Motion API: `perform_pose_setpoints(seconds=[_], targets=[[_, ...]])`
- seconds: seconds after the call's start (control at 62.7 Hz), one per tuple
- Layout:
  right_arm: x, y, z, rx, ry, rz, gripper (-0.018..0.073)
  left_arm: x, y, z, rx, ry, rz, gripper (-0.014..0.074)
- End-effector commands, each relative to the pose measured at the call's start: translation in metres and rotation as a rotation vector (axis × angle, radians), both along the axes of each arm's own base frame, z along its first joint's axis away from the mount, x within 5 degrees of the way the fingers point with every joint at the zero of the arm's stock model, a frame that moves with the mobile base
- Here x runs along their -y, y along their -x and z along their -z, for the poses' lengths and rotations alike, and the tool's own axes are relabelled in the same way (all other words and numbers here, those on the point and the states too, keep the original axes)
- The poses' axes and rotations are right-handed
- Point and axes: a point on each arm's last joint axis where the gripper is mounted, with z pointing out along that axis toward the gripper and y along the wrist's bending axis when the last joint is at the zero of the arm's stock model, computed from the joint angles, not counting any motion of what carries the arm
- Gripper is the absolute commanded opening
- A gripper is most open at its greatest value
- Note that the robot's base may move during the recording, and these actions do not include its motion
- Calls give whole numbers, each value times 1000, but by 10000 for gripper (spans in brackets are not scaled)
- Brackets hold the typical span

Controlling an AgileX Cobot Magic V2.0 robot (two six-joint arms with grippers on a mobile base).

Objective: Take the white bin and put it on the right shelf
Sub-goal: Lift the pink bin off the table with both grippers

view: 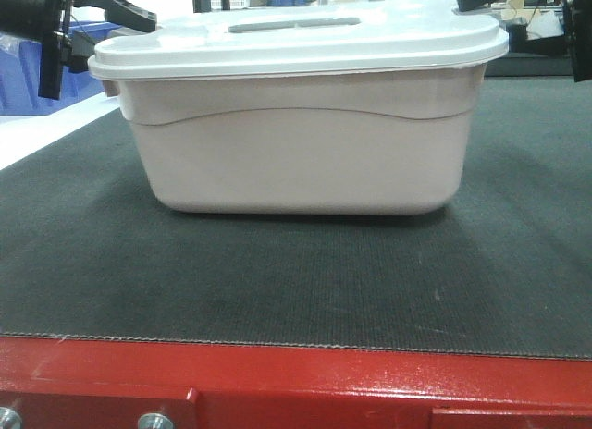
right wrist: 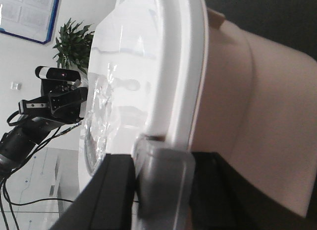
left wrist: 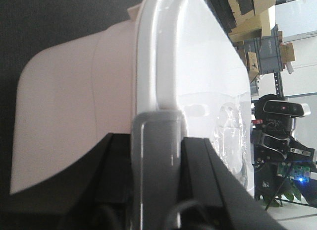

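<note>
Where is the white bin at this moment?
In the front view the white bin stands mid-frame on the dark mat of the red-edged table, a blue crate behind its left end.

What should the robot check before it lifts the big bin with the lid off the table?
1. The bin sits flat on the dark mat: ok.
2. The lid is closed on top: ok.
3. The left fingers are at the lid's edge: ok.
4. The right fingers are at the lid's edge: ok.
5. Both sides squeeze tight: cannot tell.
6. The shelf has room: cannot tell, it is not in view.
</note>
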Motion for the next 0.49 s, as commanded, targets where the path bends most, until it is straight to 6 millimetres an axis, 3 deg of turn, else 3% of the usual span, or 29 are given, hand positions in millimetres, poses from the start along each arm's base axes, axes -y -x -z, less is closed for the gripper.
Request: perform_pose_setpoints(seconds=[0.0, 0.479], targets=[[-10, 21, -55, 172, -137, -118, 246, 9, 26, -67, 135, 168, 102, -87], [-20, 72, -132, 424, -124, -124, 246, 11, 79, -153, 365, 147, 122, -87]])
